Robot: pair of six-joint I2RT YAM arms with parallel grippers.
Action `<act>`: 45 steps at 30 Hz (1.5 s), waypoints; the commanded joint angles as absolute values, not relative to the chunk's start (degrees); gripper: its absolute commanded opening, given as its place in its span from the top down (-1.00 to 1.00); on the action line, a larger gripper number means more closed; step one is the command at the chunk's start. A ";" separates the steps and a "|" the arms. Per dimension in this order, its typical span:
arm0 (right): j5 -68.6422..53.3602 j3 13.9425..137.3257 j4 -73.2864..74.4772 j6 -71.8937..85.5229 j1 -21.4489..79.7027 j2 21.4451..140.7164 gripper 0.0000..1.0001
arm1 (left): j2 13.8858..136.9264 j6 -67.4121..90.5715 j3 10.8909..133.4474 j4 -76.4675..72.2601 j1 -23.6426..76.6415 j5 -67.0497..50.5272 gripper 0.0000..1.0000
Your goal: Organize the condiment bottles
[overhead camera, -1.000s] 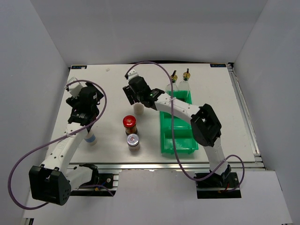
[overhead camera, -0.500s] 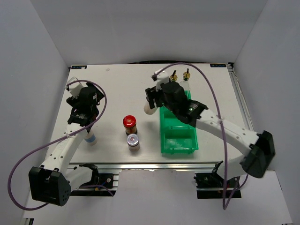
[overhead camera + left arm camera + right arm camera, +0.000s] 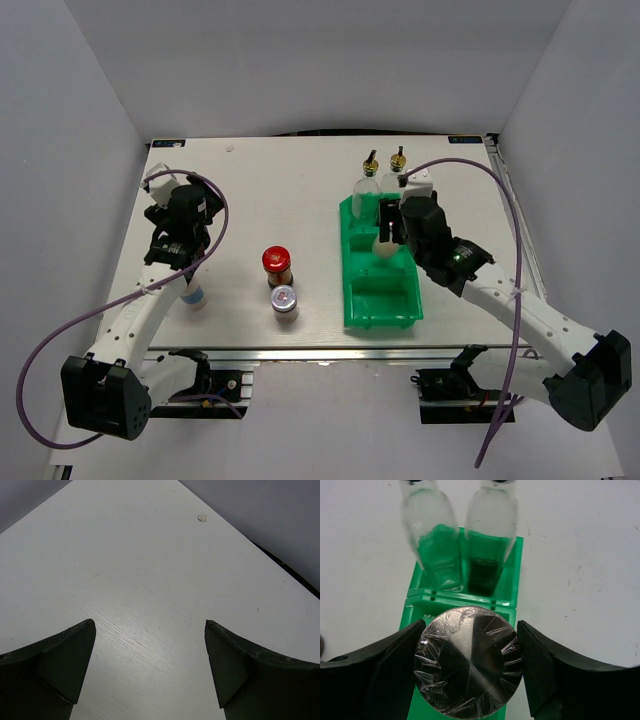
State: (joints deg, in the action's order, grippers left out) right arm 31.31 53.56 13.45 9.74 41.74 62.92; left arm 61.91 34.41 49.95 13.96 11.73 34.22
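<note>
My right gripper (image 3: 386, 234) (image 3: 471, 630) is shut on a short silver-lidded jar (image 3: 383, 247) (image 3: 469, 662), held over the middle compartment of the green bin (image 3: 352, 300) (image 3: 506, 601). Two tall clear glass bottles (image 3: 367, 183) (image 3: 396, 175) (image 3: 434, 535) (image 3: 490, 530) stand in the bin's far compartment. On the table left of the bin stand a red-capped jar (image 3: 276, 262) and another silver-lidded jar (image 3: 284, 300). A third jar (image 3: 196, 296) shows partly under the left arm. My left gripper (image 3: 163, 195) (image 3: 150, 630) hovers open over bare table at the far left.
The bin's near compartment (image 3: 383, 300) holds nothing. The white table's far edge meets grey walls on three sides. A small white scrap (image 3: 202, 517) lies near the far left corner. Purple cables loop over both arms.
My right arm swung right with the silver-lidded jar, from the table's middle to above the green bin. The left arm has stayed still.
</note>
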 commanded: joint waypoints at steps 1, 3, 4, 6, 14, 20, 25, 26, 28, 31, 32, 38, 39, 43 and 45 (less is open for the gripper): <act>31.03 53.88 8.79 12.48 38.33 61.17 0.61 | 60.29 34.01 49.57 12.83 11.43 33.57 -0.96; 30.94 52.74 8.44 12.66 36.74 61.35 0.61 | 60.47 34.01 49.57 12.83 11.43 33.66 -0.97; 30.85 52.47 8.44 12.92 36.39 61.70 0.60 | 60.47 34.01 49.57 12.83 11.51 33.58 -0.96; 30.24 51.59 8.52 13.01 35.16 62.22 0.57 | 60.64 34.10 49.66 12.92 11.43 33.49 -0.96; 28.04 49.49 7.39 12.57 33.84 65.83 0.41 | 60.82 34.19 49.66 12.74 11.43 33.05 -0.96; 25.32 47.64 3.17 11.78 33.75 68.55 -0.26 | 61.43 34.10 49.83 12.66 11.43 32.52 -0.96; 24.52 47.02 2.29 12.91 33.75 70.22 -0.76 | 61.96 34.10 50.18 12.92 11.51 32.34 -0.97; 24.35 46.93 2.37 12.92 33.75 70.14 -0.79 | 62.14 34.10 50.36 13.09 11.43 32.34 -0.96; 24.08 46.85 2.02 13.01 33.75 69.44 -0.79 | 62.23 34.10 50.62 13.27 11.51 32.34 -0.97; 23.56 47.11 2.55 12.75 33.75 67.95 -0.79 | 62.23 34.37 50.62 13.45 11.43 32.43 -0.96; 23.21 47.37 2.64 12.40 33.75 67.50 -0.79 | 62.31 34.54 50.71 13.45 11.43 32.34 -0.96; 24.77 50.62 5.27 12.47 33.75 63.20 -0.79 | 63.19 36.30 52.72 15.38 11.51 32.08 -0.96; 25.31 50.62 5.01 12.92 33.75 61.37 -0.79 | 63.63 37.08 53.34 16.60 11.51 32.08 -0.96; 28.29 48.96 2.30 13.54 33.75 55.65 -0.79 | 67.05 39.19 57.21 20.73 11.43 32.95 -0.96; 32.94 48.17 1.85 14.06 33.66 52.49 -0.79 | 68.11 41.12 59.76 23.88 11.43 33.57 -0.96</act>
